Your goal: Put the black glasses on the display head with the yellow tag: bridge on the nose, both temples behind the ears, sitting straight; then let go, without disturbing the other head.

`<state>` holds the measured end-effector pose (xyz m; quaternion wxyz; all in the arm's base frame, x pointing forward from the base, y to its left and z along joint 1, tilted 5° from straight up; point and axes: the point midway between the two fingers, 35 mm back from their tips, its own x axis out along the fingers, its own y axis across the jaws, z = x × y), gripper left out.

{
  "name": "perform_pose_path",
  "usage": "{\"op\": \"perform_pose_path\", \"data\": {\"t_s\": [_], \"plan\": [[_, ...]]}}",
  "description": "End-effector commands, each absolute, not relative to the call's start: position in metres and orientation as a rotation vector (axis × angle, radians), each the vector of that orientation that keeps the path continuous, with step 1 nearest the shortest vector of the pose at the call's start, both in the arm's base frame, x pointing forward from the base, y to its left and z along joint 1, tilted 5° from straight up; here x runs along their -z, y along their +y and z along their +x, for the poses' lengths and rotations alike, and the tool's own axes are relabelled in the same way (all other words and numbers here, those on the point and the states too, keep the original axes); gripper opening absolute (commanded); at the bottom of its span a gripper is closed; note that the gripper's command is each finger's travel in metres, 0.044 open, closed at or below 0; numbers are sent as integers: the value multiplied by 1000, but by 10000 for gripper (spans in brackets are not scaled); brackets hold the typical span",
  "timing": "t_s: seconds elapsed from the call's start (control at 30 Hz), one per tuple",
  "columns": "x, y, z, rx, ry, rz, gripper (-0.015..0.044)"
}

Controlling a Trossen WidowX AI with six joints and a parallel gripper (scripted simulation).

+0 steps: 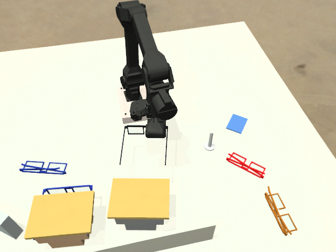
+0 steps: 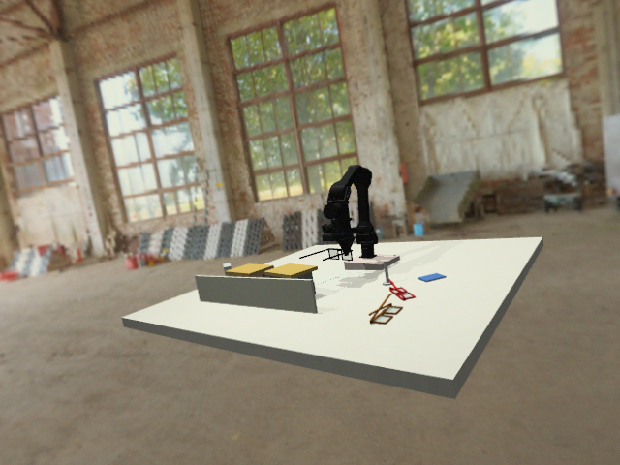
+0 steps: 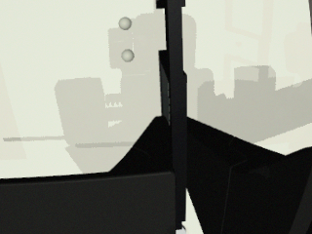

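Note:
The black glasses (image 1: 135, 126) (image 3: 177, 93) hang level above the table, temples spread and pointing toward the heads. My gripper (image 2: 347, 254) (image 3: 168, 125) is shut on their front frame, off-centre near one lens. In the top view the wrist hides the fingertips and that lens. A grey head (image 1: 139, 224) stands under the right yellow board (image 1: 139, 198), in front of the glasses and apart from them. A brown head (image 1: 67, 240) stands under the left yellow board (image 1: 61, 214), with blue glasses (image 1: 67, 187) at its front. The boards mostly hide both heads; no separate yellow tag shows.
A low grey wall (image 1: 184, 238) (image 2: 255, 294) stands behind the heads, a grey block (image 1: 10, 227) at lower left. Folded blue glasses (image 1: 42, 170) lie left. A small post (image 1: 210, 139), blue square (image 1: 237, 123), red glasses (image 1: 245, 165) and orange glasses (image 1: 276, 212) are right.

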<state>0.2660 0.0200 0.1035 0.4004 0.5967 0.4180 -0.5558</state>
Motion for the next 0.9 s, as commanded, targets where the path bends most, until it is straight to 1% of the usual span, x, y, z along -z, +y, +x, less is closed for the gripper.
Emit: {"op": "perform_pose_path", "data": {"t_s": [0.0, 0.87], "plan": [[-98, 20, 265, 1413, 1055, 1507, 0], [-72, 19, 265, 1414, 1055, 1507, 0]]}}
